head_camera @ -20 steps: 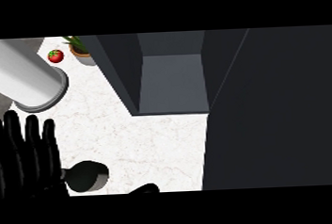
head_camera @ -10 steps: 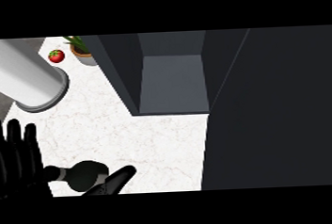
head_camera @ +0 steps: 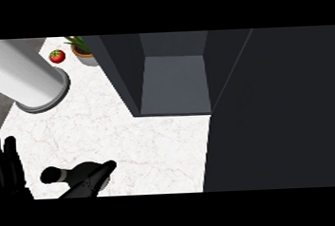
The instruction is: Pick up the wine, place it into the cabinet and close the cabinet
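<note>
Head view, wine: the dark wine sits on the desk near its front-left corner, with its cap toward the left edge. It is well apart from the cabinet.
Head view, right hand: the right hand is not in view. The left hand's fingers that show lie stretched straight, not wrapped round the bottle, so nothing is clasped yet. Black against black hides whether they touch it.
Head view, left hand: the left hand is moving left at the front-left corner, its thumb reaching over the wine, fingers upright and apart, holding nothing.
Head view, cabinet: it stands at the desk's back edge with its grey hollow open. The dark panel on its right is probably the door, swung wide.
Head view, bystanders: a white cylinder, a red fruit and a potted plant sit by the back-left corner.
Risk, tipping: straight fingers pressing on one flank could push the wine over toward the left edge before they wrap it.
Risk, crowding: the moving left hand is near the wine, leaving little room if it slides.
Risk, entry: a tilted bottle could catch the cabinet's front lip.
Risk, door: closing it before the wine sits fully inside would strike the bottle.
</note>
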Available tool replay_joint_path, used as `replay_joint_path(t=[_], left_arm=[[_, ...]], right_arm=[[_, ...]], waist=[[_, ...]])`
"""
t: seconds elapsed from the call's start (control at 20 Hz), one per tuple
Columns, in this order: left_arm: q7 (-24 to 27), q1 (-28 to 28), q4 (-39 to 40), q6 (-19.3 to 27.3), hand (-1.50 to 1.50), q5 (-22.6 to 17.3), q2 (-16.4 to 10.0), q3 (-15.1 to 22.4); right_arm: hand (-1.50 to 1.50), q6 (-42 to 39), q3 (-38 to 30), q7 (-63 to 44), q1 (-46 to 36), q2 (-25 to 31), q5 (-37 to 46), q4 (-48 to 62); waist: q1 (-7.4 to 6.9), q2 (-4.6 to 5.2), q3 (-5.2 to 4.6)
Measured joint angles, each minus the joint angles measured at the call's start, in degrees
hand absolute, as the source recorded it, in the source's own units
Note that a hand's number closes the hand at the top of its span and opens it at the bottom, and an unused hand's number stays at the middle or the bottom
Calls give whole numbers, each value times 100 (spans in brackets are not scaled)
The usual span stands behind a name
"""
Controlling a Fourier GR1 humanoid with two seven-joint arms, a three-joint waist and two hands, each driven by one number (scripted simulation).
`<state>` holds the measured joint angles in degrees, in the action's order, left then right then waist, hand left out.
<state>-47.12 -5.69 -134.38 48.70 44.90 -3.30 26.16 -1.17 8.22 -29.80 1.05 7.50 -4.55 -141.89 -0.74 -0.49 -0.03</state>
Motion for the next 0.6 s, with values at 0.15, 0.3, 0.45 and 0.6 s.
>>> replay_joint_path(t=[0.15, 0.3, 0.45, 0.6], left_arm=[[42, -149, -2, 50, -150, -35, -50, -62], [185, -344, 18, 180, -150, -97, -115, -27], [312, -523, 38, 311, -150, -172, -181, 32], [465, -666, 97, 461, -150, -344, -253, 119]], right_arm=[[-150, 33, 67, -3, 2, -41, 27, -8], [-150, 52, 86, -42, -50, -42, 51, -18], [-150, 65, 78, -69, -63, -37, 73, -24], [-150, 61, 114, -114, -73, -33, 84, -38]], waist=[[3, -6, -5], [7, -7, -12], [18, -9, -18], [38, -8, -23]])
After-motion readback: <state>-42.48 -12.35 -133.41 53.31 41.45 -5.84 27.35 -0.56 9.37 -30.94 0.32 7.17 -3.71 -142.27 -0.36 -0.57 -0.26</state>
